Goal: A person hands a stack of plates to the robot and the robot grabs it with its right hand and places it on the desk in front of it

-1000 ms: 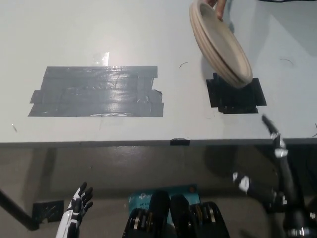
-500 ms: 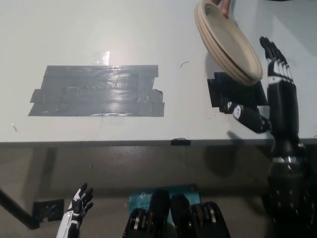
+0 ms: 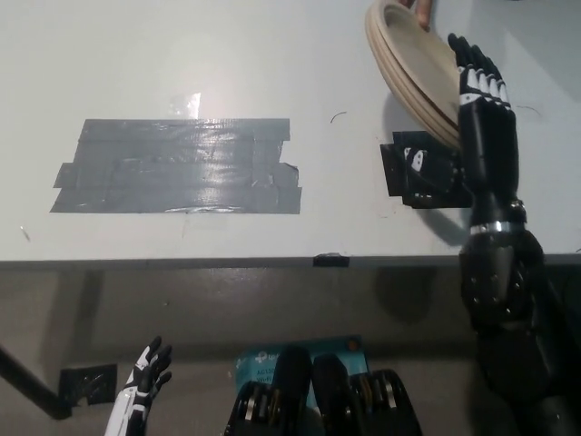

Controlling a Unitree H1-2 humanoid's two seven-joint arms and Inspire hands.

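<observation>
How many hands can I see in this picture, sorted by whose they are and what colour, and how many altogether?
White robot left hand, low beside the body: 1
Black robot right hand, reaching to the stack of beige round plates: 1
Person's hand, at the stack's top edge: 1
Total: 3

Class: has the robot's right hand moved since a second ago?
Yes. The right hand has gone up the picture, from the near edge of the desk, past the black tape patch, to the stack of plates.
</observation>
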